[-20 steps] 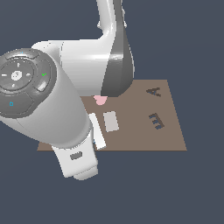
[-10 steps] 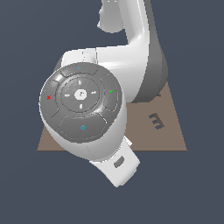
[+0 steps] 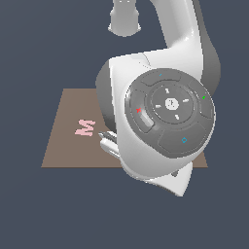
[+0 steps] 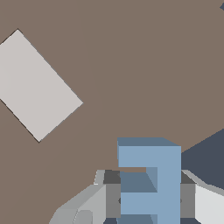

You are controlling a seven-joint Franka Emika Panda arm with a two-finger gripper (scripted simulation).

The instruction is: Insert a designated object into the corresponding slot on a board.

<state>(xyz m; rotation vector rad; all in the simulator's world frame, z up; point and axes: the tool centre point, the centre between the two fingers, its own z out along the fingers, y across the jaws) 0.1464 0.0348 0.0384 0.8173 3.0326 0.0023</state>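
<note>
The gripper [image 4: 148,192] pinches the blue letter E [image 4: 151,175] above the brown board [image 4: 131,65], so the pickup is done, but the slot is not visible.

My arm [image 3: 185,44] is glossy white with dark grey bands at its joints. Its nearest joint ends in a round grey cap [image 3: 170,111] cut into curved panels, with small white marks around the centre and tiny red, green and cyan dots. The gripper [image 4: 148,199] has pale grey fingers [image 4: 83,205] with darker pads.
</note>
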